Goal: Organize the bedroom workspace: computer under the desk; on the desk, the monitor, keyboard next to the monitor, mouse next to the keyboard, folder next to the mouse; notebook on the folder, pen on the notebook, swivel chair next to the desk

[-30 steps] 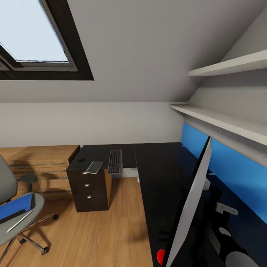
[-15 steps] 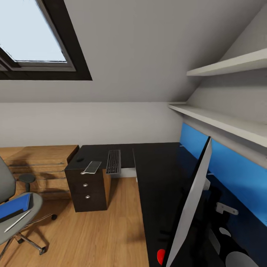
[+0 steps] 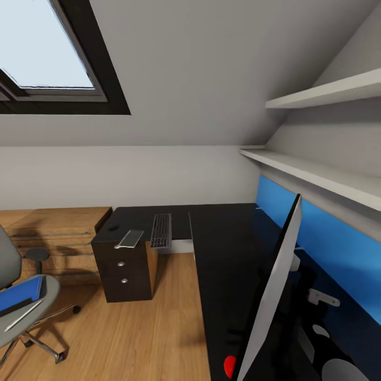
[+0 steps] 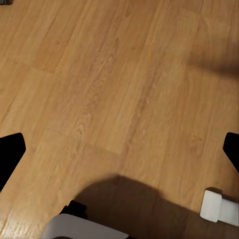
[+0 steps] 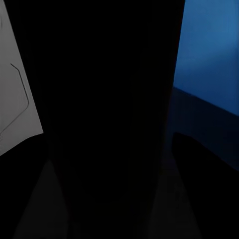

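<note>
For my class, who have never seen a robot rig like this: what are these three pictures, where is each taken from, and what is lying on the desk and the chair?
These are simulator renders from a wheeled robot with two arms. The large picture comes from its head camera, looking over a bedroom workspace. The glossy black desk carries the keyboard, the small black mouse and, close on the right and seen nearly edge-on, the monitor. At the left edge, the swivel chair holds the blue folder, with the pen beside it.

The other two pictures come from cameras by each gripper. The left wrist view looks down at the wooden floor; the dark tips at its sides seem to be the fingers, spread wide, holding nothing. The right wrist view is mostly dark, so its gripper cannot be judged.
</note>
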You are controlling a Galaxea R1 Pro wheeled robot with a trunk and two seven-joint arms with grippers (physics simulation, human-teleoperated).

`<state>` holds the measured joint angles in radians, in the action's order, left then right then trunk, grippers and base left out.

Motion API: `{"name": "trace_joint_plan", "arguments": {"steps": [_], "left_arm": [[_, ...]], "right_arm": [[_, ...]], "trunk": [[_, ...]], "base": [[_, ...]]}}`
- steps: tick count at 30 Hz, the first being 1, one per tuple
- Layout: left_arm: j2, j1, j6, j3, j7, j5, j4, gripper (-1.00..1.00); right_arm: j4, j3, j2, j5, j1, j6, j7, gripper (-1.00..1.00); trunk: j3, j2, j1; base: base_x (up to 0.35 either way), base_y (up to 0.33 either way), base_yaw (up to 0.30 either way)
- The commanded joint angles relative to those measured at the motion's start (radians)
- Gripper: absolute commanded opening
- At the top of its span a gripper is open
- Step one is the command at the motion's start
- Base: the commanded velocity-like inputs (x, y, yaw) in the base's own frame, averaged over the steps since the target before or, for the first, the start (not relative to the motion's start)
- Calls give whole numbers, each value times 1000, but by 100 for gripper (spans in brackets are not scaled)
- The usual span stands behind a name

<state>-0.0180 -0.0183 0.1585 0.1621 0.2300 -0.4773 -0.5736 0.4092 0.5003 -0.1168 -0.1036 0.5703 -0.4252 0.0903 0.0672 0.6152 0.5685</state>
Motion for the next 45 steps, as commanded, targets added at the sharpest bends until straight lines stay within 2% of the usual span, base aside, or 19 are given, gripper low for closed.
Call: {"name": "trace_joint_plan", "arguments": {"steps": [1, 15, 45], "left_arm": [[1, -1, 6, 8, 8, -10, 0, 100], [1, -1, 6, 8, 8, -10, 0, 100], [1, -1, 6, 8, 8, -10, 0, 100]], "right_arm": [[0, 4, 0, -13, 2, -3, 3, -100], [0, 4, 3, -8, 2, -3, 5, -100], [2, 6, 2, -8, 2, -3, 3, -100]], "trunk": [[2, 2, 0], [2, 2, 0], [7, 2, 0]], "base": [[-13, -133, 0], [-10, -47, 42], [0, 0, 246]]}}
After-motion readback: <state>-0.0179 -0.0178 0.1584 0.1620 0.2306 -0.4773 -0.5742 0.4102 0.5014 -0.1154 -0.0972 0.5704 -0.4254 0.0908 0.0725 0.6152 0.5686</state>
